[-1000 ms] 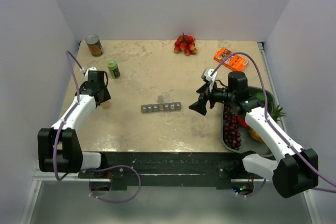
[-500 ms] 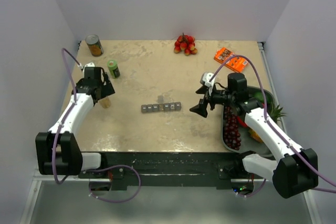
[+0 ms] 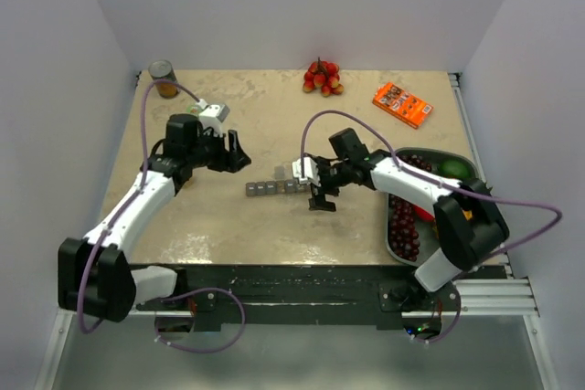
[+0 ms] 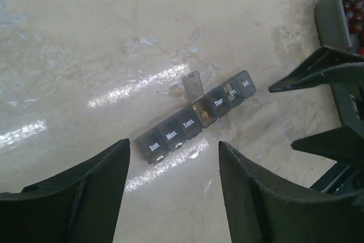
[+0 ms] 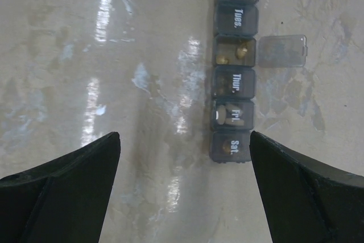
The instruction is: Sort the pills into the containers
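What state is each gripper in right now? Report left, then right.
Left gripper: open, holding nothing.
Right gripper: open wide, holding nothing, close to the pill organiser.

We find the work area enclosed on three sides by plain, matt, pale walls: a back wall [image 3: 302, 6], a left wall [image 3: 46, 89] and a right wall [image 3: 539, 61], all evenly lit with a faint violet cast. The table [image 3: 274, 125] has a beige marbled top with pale streaks and darker blotches. Its finish is glossy, and both wrist views show bright white streaks of reflected light on it. A black beam [image 3: 302, 276] runs along its near edge and a pale metal rail [image 3: 462, 125] borders its right edge. Below the beam lies a grey surface [image 3: 311, 353].
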You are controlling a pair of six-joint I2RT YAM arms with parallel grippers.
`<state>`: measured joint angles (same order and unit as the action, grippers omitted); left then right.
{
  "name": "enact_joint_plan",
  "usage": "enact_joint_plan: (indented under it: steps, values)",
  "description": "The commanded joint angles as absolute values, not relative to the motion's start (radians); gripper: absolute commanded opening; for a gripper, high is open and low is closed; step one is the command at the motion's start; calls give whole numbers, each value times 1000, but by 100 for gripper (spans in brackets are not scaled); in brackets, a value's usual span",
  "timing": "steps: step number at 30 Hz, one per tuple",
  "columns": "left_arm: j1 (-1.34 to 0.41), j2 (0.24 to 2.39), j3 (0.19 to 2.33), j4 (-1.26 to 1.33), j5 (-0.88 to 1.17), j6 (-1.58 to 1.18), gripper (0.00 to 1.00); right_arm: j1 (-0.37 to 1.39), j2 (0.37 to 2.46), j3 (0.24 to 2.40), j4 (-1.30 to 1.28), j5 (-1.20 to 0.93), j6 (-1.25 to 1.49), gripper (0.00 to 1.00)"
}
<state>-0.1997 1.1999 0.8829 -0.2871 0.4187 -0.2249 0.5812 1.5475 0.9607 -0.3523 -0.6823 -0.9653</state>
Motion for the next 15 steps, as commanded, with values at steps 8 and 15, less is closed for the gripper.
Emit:
enact_joint_plan:
  steps: [8, 15]
  values:
    - [-209, 1583, 952, -15, 511, -379, 54, 601, 1766, 1130, -305, -477, -917, 91]
    - [-224, 1777, 1070, 32, 551, -393, 43, 621, 1827, 1144, -276, -411, -925, 81]
